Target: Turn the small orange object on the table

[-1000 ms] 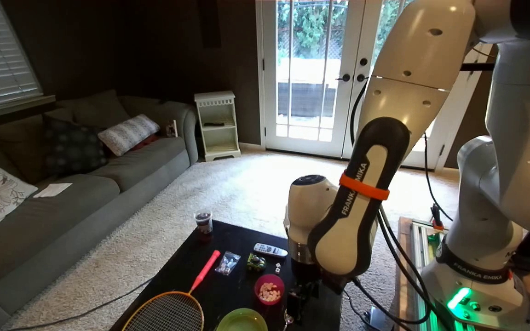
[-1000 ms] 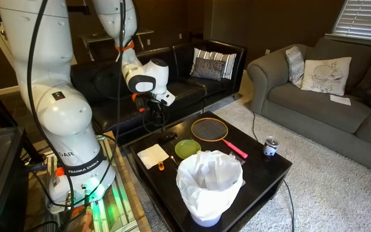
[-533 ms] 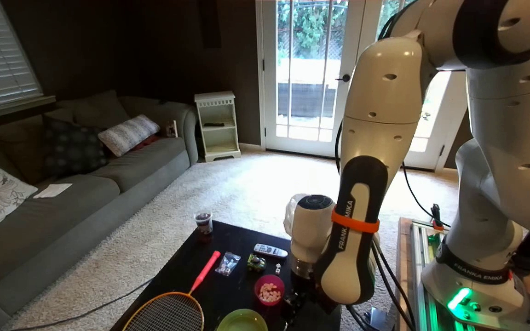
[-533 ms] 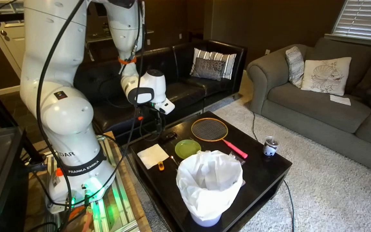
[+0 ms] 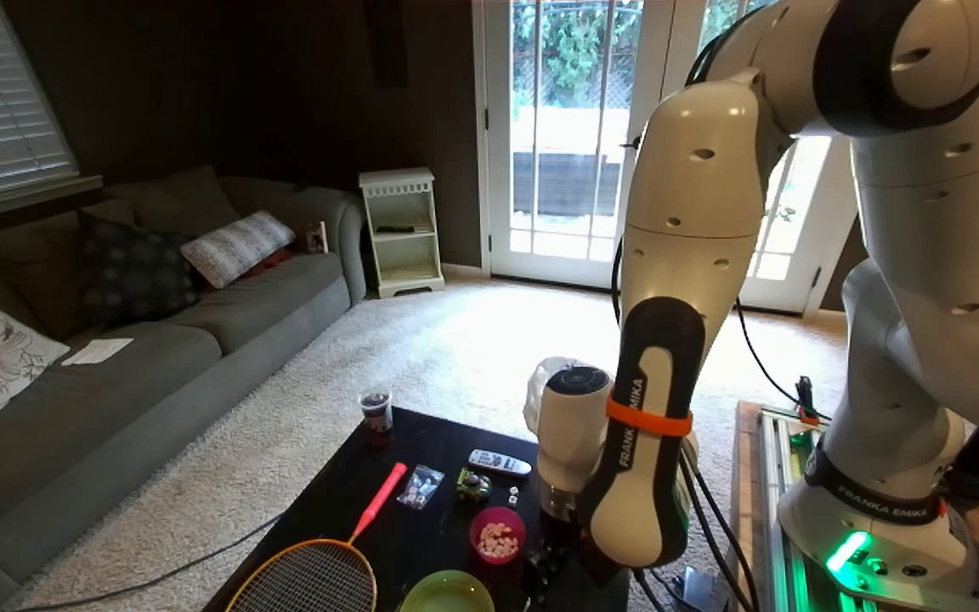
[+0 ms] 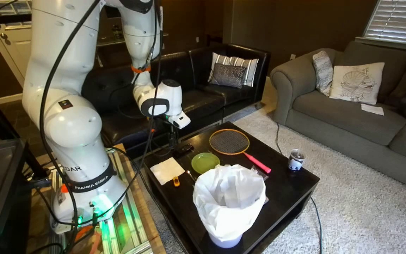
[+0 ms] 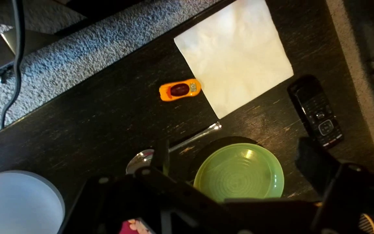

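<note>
In the wrist view the gripper (image 7: 234, 154), spread wide and holding nothing, has the small orange object (image 7: 180, 89) up and to the left, on the table (image 7: 109, 107) beside the white sheet (image 7: 235, 58), its long axis nearly along the direction the jaws close.

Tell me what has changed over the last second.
The black two-fingered end effector has come down closer to the dark wooden table, as both exterior views show; no grasp or release is visible. The small elongated orange object, square white napkin and glossy round green plate stayed put.
</note>
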`<state>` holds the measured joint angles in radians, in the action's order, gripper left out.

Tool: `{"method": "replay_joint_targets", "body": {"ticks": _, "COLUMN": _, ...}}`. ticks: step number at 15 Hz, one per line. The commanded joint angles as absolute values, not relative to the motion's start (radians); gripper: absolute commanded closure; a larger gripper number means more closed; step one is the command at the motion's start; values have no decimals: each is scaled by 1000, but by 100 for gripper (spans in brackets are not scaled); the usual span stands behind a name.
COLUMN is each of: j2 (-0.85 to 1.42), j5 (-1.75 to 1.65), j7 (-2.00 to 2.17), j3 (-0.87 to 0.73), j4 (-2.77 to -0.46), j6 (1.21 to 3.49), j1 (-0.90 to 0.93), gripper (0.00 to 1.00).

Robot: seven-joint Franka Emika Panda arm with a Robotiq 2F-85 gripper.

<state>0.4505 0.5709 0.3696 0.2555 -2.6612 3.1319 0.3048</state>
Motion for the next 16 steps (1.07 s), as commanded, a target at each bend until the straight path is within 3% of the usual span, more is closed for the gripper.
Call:
{"method": "replay_joint_targets", "body": {"ticks": 1, "j2": 564, "j5": 577, "j7": 471, "j3": 299, "j4": -2603, "j6": 3137, "j1": 271, "gripper": 0}}
{"method": "replay_joint_targets", "body": {"ticks": 9, "j2": 841, "j5": 573, "j7": 518, "j3": 413, "j4": -2448, "j6": 3266, "j1": 136, "gripper": 0}}
{"method": "replay_joint_targets", "body": {"ticks": 16, "j2": 1059, "j5": 569, "j7": 574, "j3": 422, "j4": -2331, "j6": 3385, "j1": 89, "gripper": 0}}
